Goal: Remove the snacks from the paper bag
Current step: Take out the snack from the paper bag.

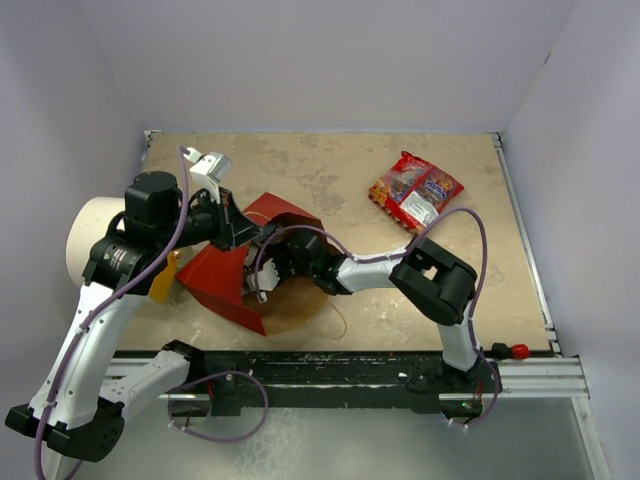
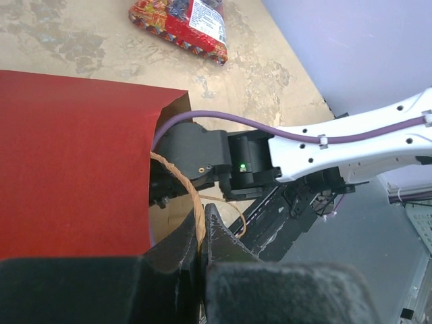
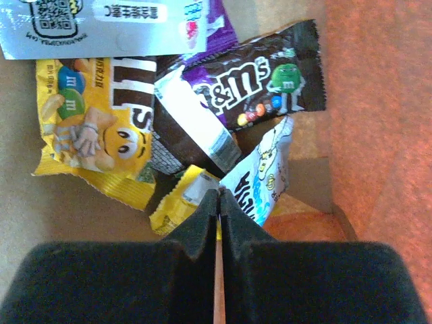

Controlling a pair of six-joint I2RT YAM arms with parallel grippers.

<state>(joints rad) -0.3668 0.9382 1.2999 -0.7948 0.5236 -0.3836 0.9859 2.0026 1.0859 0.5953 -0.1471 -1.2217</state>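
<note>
Black fingers (image 3: 196, 229) of the right gripper (image 3: 218, 199), closed on the edge of a white-and-blue packet, sit deep inside the red paper gift bag (image 1: 215, 280). Their tips are at the edge of a small yellow candy pack (image 3: 179, 199). A large yellow candy pack (image 3: 88, 128), a brown candy pack (image 3: 270, 81) and a silver-grey packet (image 3: 101, 23) lie jumbled beyond. The bag lies on its side at left-centre of the beige worktop (image 1: 330, 170), where the left gripper (image 2: 202, 226) is clamped on its tan string handle (image 2: 192, 196). A red glossy snack bag (image 1: 415, 190) lies out on the worktop, well apart from the bag. The pick appears to call for keeping the fingers closed on the white-and-blue packet. They should then draw that packet straight back through the mouth, with the handle held taut so the paper wall does not snag.
</note>
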